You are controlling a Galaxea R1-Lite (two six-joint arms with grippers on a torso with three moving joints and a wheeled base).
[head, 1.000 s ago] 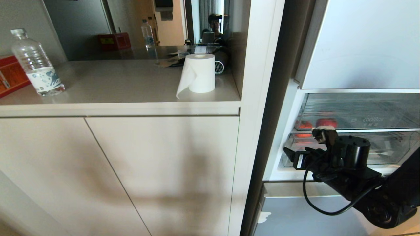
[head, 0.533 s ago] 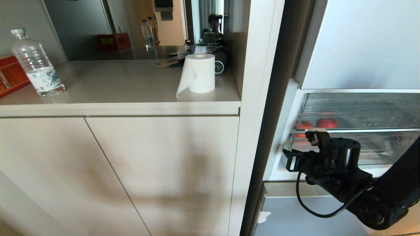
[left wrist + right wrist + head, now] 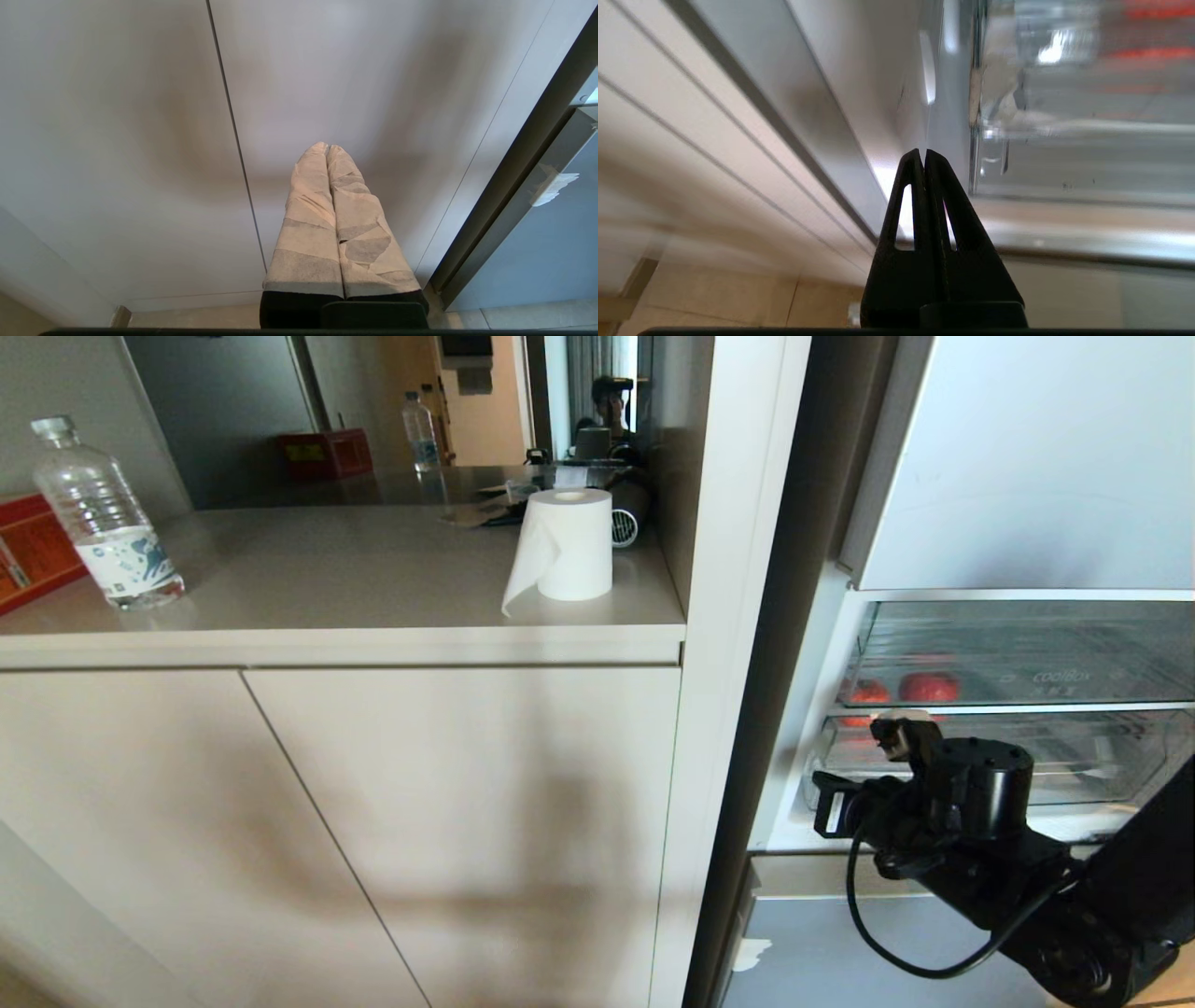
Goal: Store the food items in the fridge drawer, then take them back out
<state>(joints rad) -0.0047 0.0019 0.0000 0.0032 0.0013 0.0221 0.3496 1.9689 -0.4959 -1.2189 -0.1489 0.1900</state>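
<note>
Right gripper (image 3: 923, 154) at the left corner of the open fridge, fingers pressed together, empty. Tangerine (image 3: 866, 692) and apple (image 3: 929, 687) side by side inside the clear drawer (image 3: 1027, 695) (upper of two). Left gripper (image 3: 327, 148) clenched, empty, facing cabinet doors (image 3: 140, 140).

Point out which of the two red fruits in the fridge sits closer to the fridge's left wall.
The tangerine, orange-red and duller, lies nearer the left wall; the apple, deeper red, sits to its right, both behind the clear front.
</note>
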